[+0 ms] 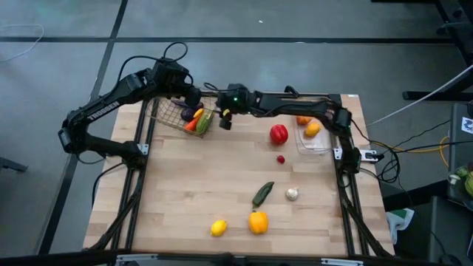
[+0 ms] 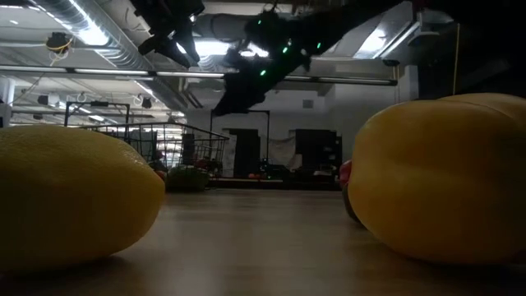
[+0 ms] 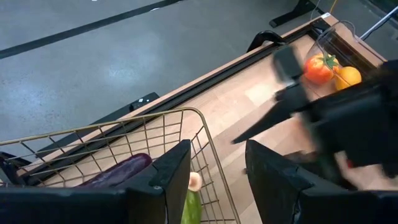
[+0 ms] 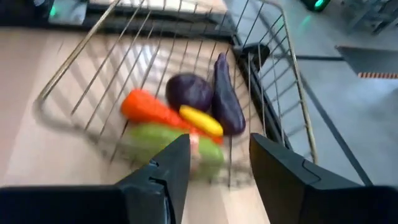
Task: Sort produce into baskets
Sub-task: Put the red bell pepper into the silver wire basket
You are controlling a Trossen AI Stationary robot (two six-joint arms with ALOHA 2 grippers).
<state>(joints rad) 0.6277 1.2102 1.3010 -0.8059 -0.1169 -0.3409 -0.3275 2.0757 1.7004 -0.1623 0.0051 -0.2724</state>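
Observation:
The wire mesh basket (image 1: 177, 117) stands at the table's far left and holds a purple eggplant (image 4: 225, 93), a round purple piece (image 4: 189, 92), an orange carrot (image 4: 149, 109), a yellow piece (image 4: 200, 120) and a green piece (image 4: 155, 140). My left gripper (image 1: 194, 98) hovers open over the basket's far right corner, also seen in its wrist view (image 3: 217, 177). My right gripper (image 1: 224, 122) hovers open and empty just right of the basket, looking into it (image 4: 221, 168). The clear bin (image 1: 316, 144) at the far right holds an orange (image 1: 312, 129) and a tomato (image 1: 303, 120).
Loose on the table lie a large red fruit (image 1: 278, 134), a small red one (image 1: 281, 159), a green vegetable (image 1: 262, 193), the white garlic (image 1: 292, 193), a lemon (image 1: 219, 227) and a yellow pepper (image 1: 258, 222). My right arm reaches across the table's far side.

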